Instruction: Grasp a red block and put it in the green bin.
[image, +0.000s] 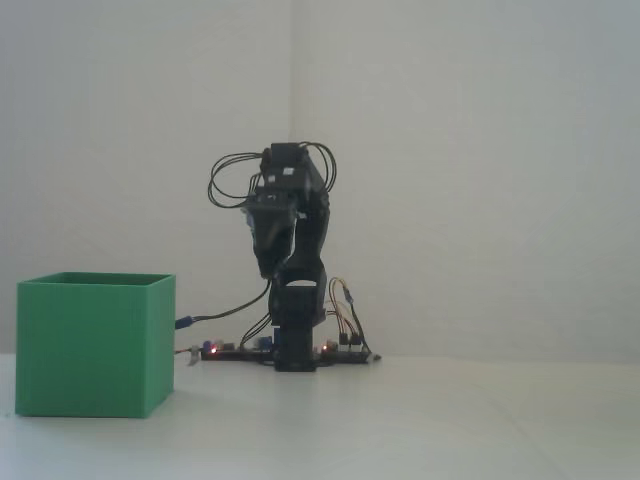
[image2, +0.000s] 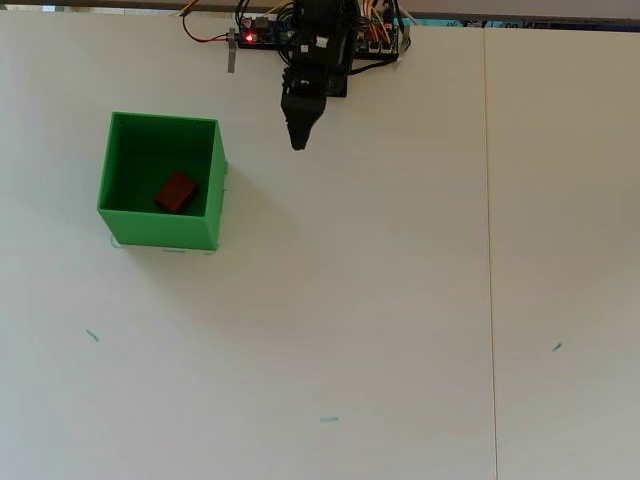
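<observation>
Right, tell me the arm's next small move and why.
Probably just fold down to rest at its base. In the overhead view the red block already lies inside the green bin, and the gripper is off to the bin's right, carrying nothing that shows. No other block is visible on the table, so nothing looks left to pick.

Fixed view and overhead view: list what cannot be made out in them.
- Red block: hidden in the fixed view by the green bin, whose near wall blocks its inside; only the overhead view shows it.
- Gripper: open or shut cannot be told; in both views it is a dark shape tapering to one tip.
- Board at the arm's base: partly cut off by the overhead view's top edge, parts too small.
</observation>
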